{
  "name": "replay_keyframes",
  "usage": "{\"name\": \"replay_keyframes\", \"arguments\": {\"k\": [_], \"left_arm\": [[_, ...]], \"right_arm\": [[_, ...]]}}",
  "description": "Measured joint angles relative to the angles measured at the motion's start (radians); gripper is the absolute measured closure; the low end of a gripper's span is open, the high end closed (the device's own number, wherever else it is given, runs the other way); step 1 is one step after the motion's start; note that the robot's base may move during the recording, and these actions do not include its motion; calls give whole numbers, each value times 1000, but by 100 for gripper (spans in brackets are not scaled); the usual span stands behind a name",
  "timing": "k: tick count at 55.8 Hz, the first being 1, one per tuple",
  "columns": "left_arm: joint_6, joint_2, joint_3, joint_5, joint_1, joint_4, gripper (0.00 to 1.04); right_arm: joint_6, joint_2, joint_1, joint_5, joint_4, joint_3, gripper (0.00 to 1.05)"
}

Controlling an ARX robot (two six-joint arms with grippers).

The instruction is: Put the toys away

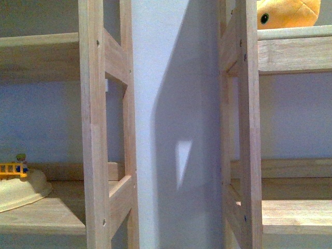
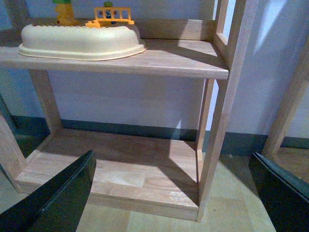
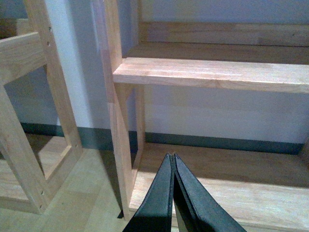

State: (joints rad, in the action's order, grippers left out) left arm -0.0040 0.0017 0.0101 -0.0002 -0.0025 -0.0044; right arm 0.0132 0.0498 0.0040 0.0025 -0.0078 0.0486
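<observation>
**Plush toy sitting on the upper shelf, both grippers empty**

Plush toy (image 1: 288,13), orange-yellow with a black bead eye, is resting on the upper board of the right shelf unit (image 1: 295,54), at the very top of the front view, so only its lower part is showing. Nothing is touching it, and neither arm is appearing in that view. Judging by this, the toy is either already put away on that shelf or waiting there to be fetched; the pictures are not settling which, and no basket or other container is showing.

Below the toy, the lower boards of that unit are lying bare. The right gripper (image 3: 173,166) is hanging low in front of them with its fingers pressed together and holding nothing.

Across the wall gap from the toy's unit, the left shelf unit (image 1: 93,129) is carrying a cream tray (image 2: 77,43) with small yellow plastic toys (image 2: 113,15) on it. The left gripper (image 2: 174,193) is hovering near that unit's bottom board, fingers spread wide and empty.
</observation>
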Motion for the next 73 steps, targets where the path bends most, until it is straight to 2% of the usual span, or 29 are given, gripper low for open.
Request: {"name": "replay_keyframes", "arguments": {"k": [27, 47, 56, 59, 73], "left_arm": [[0, 0, 0, 0, 0, 0, 6], [0, 0, 0, 0, 0, 0, 6], [0, 0, 0, 0, 0, 0, 6], [0, 0, 0, 0, 0, 0, 6], [0, 0, 0, 0, 0, 0, 6]], "right_arm": [[0, -42, -1, 0, 5, -34, 101], [0, -42, -1, 0, 5, -34, 46], [0, -42, -1, 0, 5, -34, 13], [-1, -42, -1, 0, 5, -34, 6], [-2, -43, -1, 0, 5, -34, 7]]}}
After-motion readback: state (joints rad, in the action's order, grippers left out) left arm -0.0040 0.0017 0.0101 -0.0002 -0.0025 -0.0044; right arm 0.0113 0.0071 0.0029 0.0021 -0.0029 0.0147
